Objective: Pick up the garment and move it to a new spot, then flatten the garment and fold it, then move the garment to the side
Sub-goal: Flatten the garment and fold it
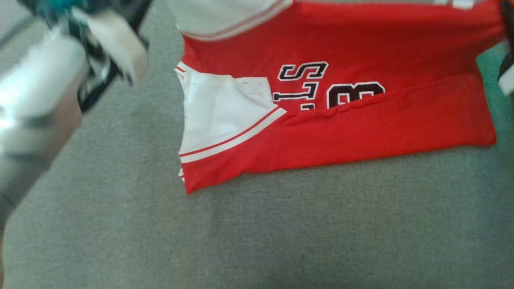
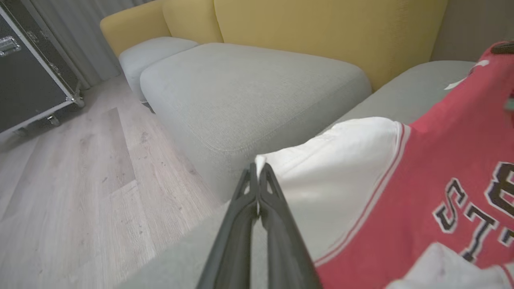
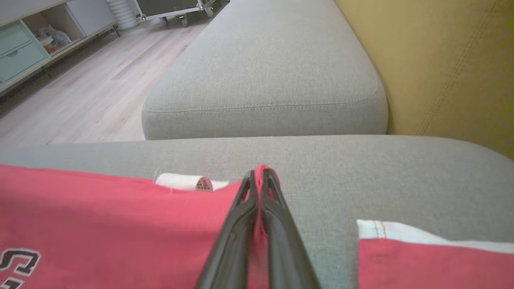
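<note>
Item: red jersey [image 1: 381, 124], lower part lying on the grey sofa cushion [image 1: 281, 233] — left end effector [image 2: 257, 172] clamped on its white sleeve [image 2: 341, 160], right end effector [image 3: 260, 176] clamped on a red corner — best carried level and taut so the fold lands square.

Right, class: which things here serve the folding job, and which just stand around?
Job: red-and-white lettered jersey; left gripper and right gripper, both pinching it; grey fabric sofa seat.
Standing around: yellow sofa back; black metal-edged flight case; mint-green drawer unit; pale wooden floor.
</note>
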Robot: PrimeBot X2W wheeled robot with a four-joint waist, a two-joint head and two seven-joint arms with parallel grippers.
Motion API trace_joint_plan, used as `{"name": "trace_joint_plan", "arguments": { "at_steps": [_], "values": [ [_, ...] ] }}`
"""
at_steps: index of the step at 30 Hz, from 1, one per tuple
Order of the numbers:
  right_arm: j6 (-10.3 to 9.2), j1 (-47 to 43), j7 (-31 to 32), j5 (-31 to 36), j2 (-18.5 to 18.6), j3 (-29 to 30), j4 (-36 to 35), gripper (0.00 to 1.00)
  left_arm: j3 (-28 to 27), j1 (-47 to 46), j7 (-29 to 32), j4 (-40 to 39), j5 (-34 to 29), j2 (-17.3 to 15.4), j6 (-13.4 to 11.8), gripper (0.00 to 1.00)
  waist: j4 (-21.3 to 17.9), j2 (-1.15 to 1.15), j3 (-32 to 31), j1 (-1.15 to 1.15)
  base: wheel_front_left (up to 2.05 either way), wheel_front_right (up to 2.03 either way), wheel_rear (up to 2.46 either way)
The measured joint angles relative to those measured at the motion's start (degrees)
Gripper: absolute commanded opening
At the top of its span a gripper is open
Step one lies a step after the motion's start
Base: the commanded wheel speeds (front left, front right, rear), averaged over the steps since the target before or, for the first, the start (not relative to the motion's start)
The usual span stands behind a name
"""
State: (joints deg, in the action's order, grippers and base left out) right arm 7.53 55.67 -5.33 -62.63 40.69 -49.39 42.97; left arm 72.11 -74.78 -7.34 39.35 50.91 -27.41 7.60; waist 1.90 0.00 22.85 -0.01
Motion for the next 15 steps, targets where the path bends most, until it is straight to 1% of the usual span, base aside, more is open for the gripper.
{"name": "trace_joint_plan", "arguments": {
  "at_steps": [5, 7, 11, 15],
  "values": [
    [0.00, -3.64, -1.75, -0.86, 1.24, -0.44, -0.92, 0.00, 0.57, 6.30, -0.76, -6.56, 1.65, -3.22, -0.16, 0.00, 1.57, 0.00, -2.18, 0.00, 0.00, 0.00, 0.00],
    [0.00, -4.77, -2.22, -1.36, 1.77, -0.48, -1.46, 0.00, 0.73, 8.68, -0.83, -9.88, 2.05, -4.57, -1.30, 0.00, 2.11, 0.00, -2.88, -0.01, 0.00, 0.00, 0.00],
    [0.00, -8.34, -3.42, -2.04, 2.96, -0.53, -2.21, 0.00, 1.36, 14.16, -1.24, -16.53, 2.60, -7.09, -4.69, 0.00, 3.16, 0.00, -3.93, 0.00, 0.00, 0.00, 0.00],
    [0.00, -13.04, -4.86, -2.47, 4.48, -0.53, -2.68, 0.00, 2.12, 19.36, -1.26, -22.21, 2.74, -8.40, -7.40, 0.00, 4.32, 0.00, -4.76, 0.00, 0.00, 0.00, 0.00]
  ]
}}
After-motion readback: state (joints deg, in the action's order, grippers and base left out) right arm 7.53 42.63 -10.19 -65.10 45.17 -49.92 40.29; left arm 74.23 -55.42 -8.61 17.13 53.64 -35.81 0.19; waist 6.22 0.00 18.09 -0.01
